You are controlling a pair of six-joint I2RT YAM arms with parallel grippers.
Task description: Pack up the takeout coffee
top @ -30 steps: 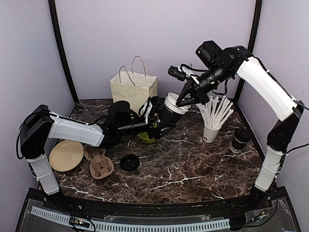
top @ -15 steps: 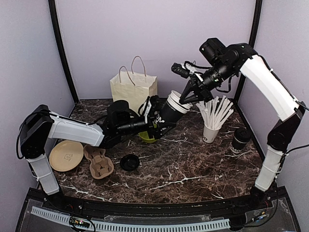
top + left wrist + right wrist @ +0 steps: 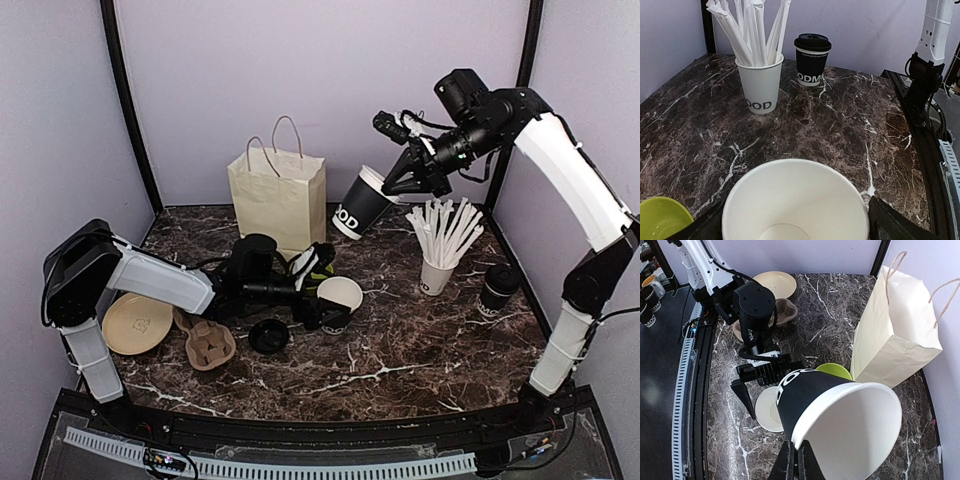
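As seen from above, a black, white-rimmed paper cup point(image 3: 355, 208) is held tilted in the air right of the paper bag point(image 3: 277, 195), its rim pinched by the right gripper point(image 3: 392, 187), while a lidless cup point(image 3: 345, 292) stands on the marble table point(image 3: 400, 360) between the wide-spread jaws of the left gripper point(image 3: 328, 298). From the left wrist, its white inside is shown empty, a straw-filled cup point(image 3: 760, 85) and a lidded cup point(image 3: 812, 60) beyond. From the right wrist, a lime-green bowl point(image 3: 836, 371) is seen beside the bag.
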